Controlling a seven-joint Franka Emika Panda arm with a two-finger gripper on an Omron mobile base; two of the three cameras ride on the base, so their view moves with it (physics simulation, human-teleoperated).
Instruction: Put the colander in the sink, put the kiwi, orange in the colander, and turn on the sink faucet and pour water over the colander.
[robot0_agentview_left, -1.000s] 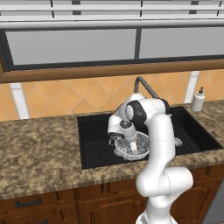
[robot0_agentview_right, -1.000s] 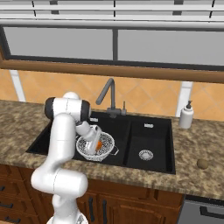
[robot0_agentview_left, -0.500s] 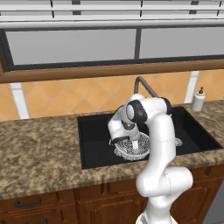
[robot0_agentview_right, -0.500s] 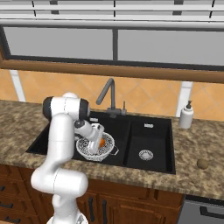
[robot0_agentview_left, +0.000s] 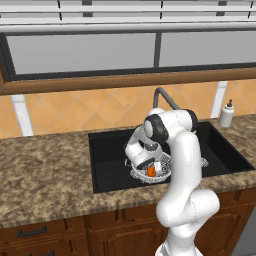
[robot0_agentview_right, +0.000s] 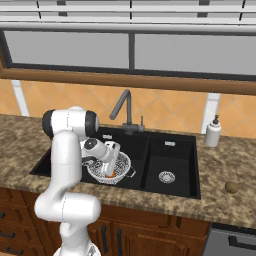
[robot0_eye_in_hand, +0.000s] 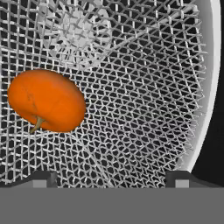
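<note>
The speckled brown tabletop (robot0_agentview_left: 45, 170) is seen stretching along the tiled wall, and set into it is the black sink (robot0_agentview_left: 107, 150), its wider basin lying to the left of the narrower one with the silver drain (robot0_agentview_right: 166, 176). At the far edge of the sink, the dark sink faucet (robot0_agentview_right: 125, 107) is seen standing upright between the two basins, its spout angled out over the wider one; no stream can be made out beneath it. Off to the right, by the wall, a white soap dispenser (robot0_agentview_right: 213, 132) is parked on the tabletop. Down in the wider basin the colander (robot0_agentview_right: 125, 165) is resting, and the white arm is bent low over it. The gripper (robot0_eye_in_hand: 111, 177) is held just above the mesh, and its fingers (robot0_eye_in_hand: 43, 178) are spread wide, with nothing clasped between them. Inside the colander the orange (robot0_eye_in_hand: 46, 101) is lying loose on the mesh, stem showing, clear of both fingers and off to one side of them in the hand view. Far over on the right, on the near strip of tabletop beyond the narrower basin, the kiwi (robot0_agentview_right: 231, 187) is sitting, well apart from the colander.
</note>
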